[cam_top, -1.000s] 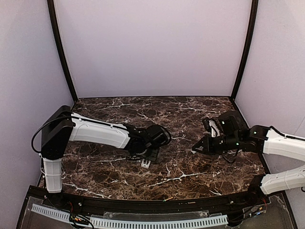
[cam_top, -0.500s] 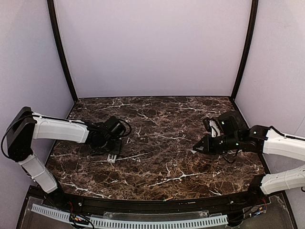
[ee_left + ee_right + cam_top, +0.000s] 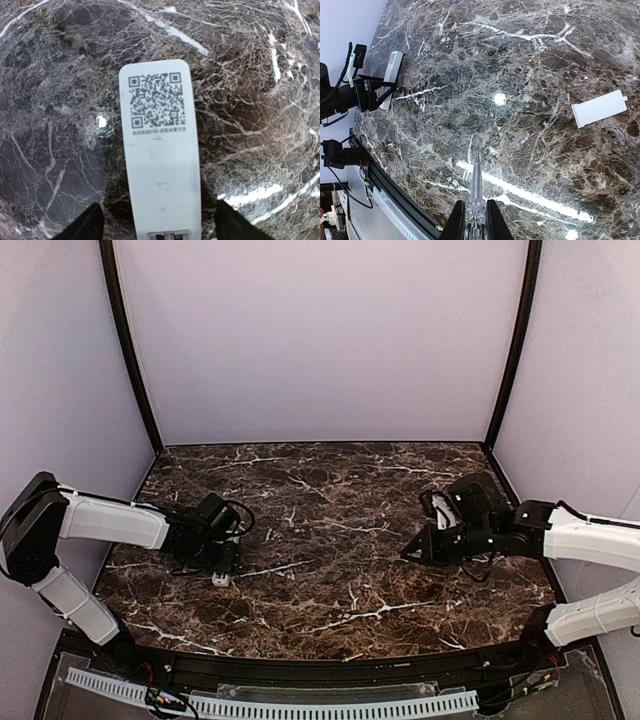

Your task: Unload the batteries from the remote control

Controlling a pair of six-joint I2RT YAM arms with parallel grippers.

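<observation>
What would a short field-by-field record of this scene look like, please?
remote control: left part of the table, QR label facing up
left gripper: fingers either side of the remote control's end; open, not gripping it
right gripper: shut on a thin grey stick
white cover piece: flat on the table, far from the remote control
batteries: not identifiable in any view

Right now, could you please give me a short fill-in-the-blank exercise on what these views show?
1. The remote control lies with a ___ code on its upward face.
2. The right pincer is shut on a thin grey ___.
3. The left pincer is open, with the ___ lying between its fingers.
Missing words: QR; stick; remote control.
</observation>
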